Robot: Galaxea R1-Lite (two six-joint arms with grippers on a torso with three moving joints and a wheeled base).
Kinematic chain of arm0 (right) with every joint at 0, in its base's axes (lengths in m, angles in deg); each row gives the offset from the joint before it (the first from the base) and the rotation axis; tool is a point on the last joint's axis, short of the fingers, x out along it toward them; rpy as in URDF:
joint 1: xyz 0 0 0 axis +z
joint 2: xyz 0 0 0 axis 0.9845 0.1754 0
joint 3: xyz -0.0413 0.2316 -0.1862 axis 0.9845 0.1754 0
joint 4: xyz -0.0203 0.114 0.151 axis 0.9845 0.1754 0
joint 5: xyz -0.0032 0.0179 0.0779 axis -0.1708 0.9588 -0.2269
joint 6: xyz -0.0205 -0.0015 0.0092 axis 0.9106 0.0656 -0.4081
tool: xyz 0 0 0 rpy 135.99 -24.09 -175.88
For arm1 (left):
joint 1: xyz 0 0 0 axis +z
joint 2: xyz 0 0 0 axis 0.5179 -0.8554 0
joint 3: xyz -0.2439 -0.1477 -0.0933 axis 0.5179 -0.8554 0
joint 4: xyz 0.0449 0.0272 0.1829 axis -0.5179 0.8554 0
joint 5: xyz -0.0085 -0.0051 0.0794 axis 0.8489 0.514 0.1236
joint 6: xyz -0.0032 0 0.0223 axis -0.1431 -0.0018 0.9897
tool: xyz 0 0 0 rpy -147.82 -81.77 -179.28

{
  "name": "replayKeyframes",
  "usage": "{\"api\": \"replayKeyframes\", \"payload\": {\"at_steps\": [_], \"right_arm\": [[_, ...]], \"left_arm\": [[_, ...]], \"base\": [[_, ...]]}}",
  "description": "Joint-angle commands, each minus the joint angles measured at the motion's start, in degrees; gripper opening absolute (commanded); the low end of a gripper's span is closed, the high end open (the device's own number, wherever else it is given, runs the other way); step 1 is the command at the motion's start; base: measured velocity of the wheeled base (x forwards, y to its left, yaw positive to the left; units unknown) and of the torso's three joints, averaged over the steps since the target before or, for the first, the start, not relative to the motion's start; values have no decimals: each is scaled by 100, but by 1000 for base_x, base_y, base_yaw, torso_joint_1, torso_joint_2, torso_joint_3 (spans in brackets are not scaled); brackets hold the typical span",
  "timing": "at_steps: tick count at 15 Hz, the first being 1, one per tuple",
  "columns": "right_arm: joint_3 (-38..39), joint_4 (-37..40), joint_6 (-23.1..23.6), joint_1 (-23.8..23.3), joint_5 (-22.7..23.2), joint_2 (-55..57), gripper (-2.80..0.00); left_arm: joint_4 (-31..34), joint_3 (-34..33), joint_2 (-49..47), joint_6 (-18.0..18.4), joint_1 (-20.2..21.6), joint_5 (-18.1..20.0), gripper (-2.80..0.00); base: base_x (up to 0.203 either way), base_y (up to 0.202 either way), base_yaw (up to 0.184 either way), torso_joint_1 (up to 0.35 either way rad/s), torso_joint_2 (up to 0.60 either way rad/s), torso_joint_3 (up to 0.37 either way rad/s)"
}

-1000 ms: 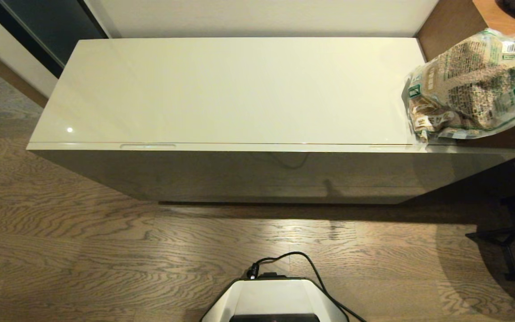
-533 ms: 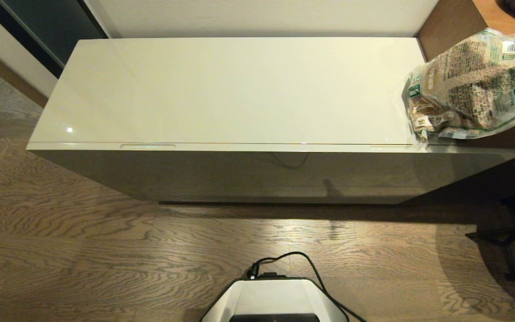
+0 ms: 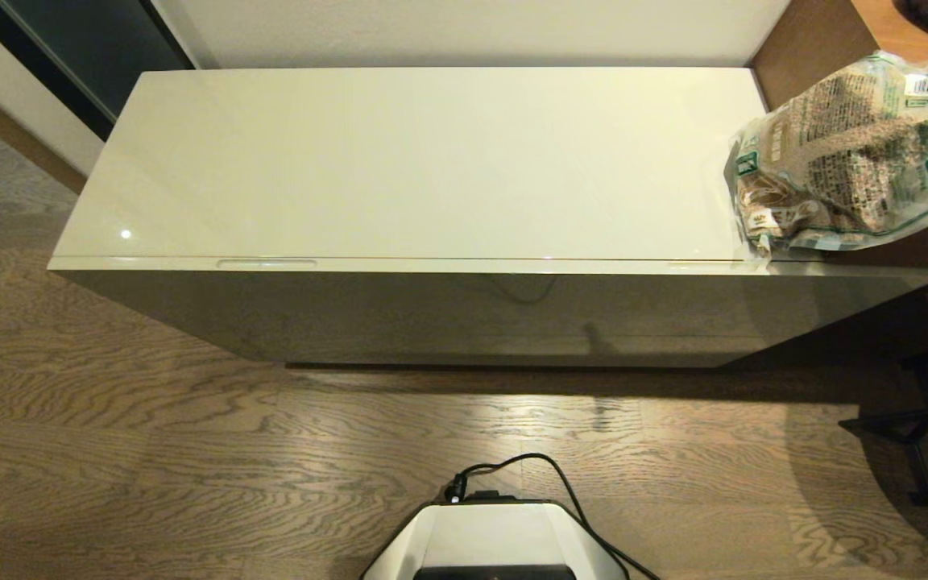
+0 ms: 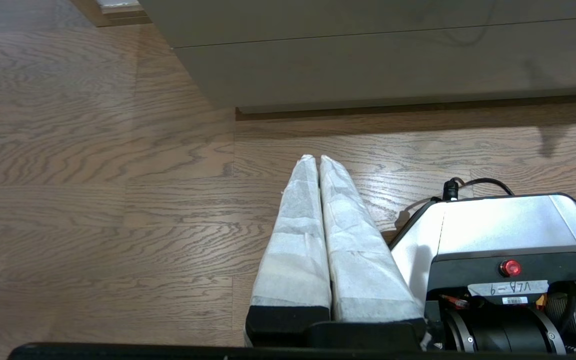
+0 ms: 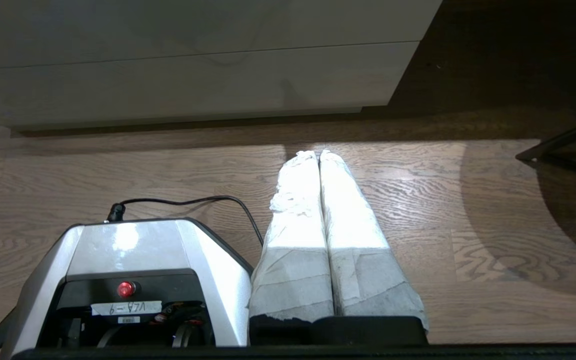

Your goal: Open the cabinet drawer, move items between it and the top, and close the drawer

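Observation:
The long glossy cream cabinet top (image 3: 424,161) is bare but for its right end. Its drawer front (image 3: 464,314) below is closed, and shows too in the left wrist view (image 4: 393,65) and the right wrist view (image 5: 183,80). A clear crinkly bag with brown contents and green-white print (image 3: 851,153) lies at the right end, partly on the top and partly on the brown desk. The white pack is out of view. My left gripper (image 4: 316,159) hangs shut and empty above the floor beside the base. My right gripper (image 5: 317,154) is likewise shut and empty. Neither arm appears in the head view.
My white and black base (image 3: 496,540) with its black cable (image 3: 561,483) stands on the wooden floor in front of the cabinet. A brown wooden desk (image 3: 891,32) adjoins the cabinet's right end. Black chair legs (image 3: 923,419) stand on the floor at the right.

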Motion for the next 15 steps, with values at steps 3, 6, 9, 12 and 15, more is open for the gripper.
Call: {"api": "replayKeyframes", "payload": {"at_steps": [3, 6, 9, 12, 15], "right_arm": [[9, -4, 10, 2, -1, -121, -280], [9, 2, 10, 2, -1, -130, -280], [6, 9, -15, 2, -3, -127, -280], [9, -9, -20, 2, -1, -128, -280], [9, -6, -17, 2, -1, -130, -280]], "left_arm": [[0, 0, -7, 2, 2, 0, -280], [0, 0, -7, 7, 2, 0, -280], [0, 0, -7, 4, 2, 0, -280], [0, 0, -7, 7, 2, 0, -280], [0, 0, -7, -1, 2, 0, -280]], "base": [[0, 0, 0, 0, 0, 0], [0, 0, 0, 0, 0, 0], [0, 0, 0, 0, 0, 0], [0, 0, 0, 0, 0, 0], [0, 0, 0, 0, 0, 0]]}}
